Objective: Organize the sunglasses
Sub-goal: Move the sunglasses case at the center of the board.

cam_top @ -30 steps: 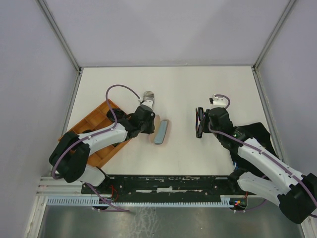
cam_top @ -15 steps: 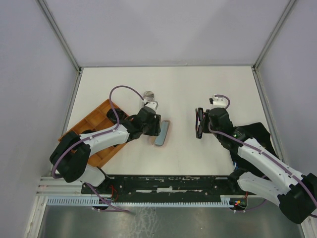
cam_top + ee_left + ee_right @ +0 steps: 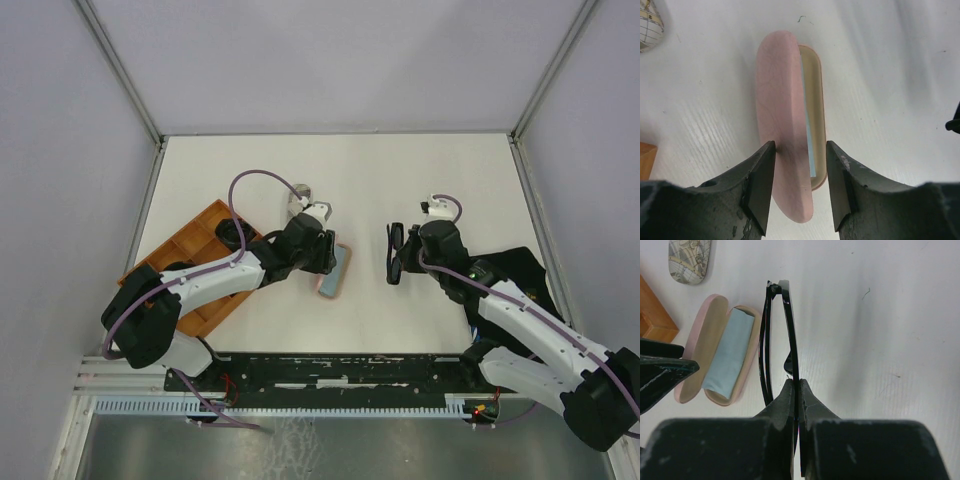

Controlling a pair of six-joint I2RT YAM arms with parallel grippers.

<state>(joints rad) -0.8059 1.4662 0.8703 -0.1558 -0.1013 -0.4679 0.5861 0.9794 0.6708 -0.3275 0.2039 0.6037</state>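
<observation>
Right gripper (image 3: 797,390) clamping tight on thin black-framed sunglasses (image 3: 790,330), gripping them by frame. Sunglasses folded, held upright in the air, just right of tabletop (image 3: 420,170) centre.

Left gripper (image 3: 800,150) hovering with jaws parted, straddling raised lid of pink case (image 3: 782,100). Right finger staying clear of lid; left-finger contact impossible to tell.

Case lying open just left of centre, light-blue cloth (image 3: 730,350) sitting inside.

Patterned case (image 3: 689,260) lying beyond it toward far edge. Wooden tray (image 3: 190,250) sitting at left edge.

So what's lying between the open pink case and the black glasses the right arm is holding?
Nothing: only a bare strip of white table separates the pink case from the glasses. The overhead view shows it best; the right wrist view agrees.
</observation>
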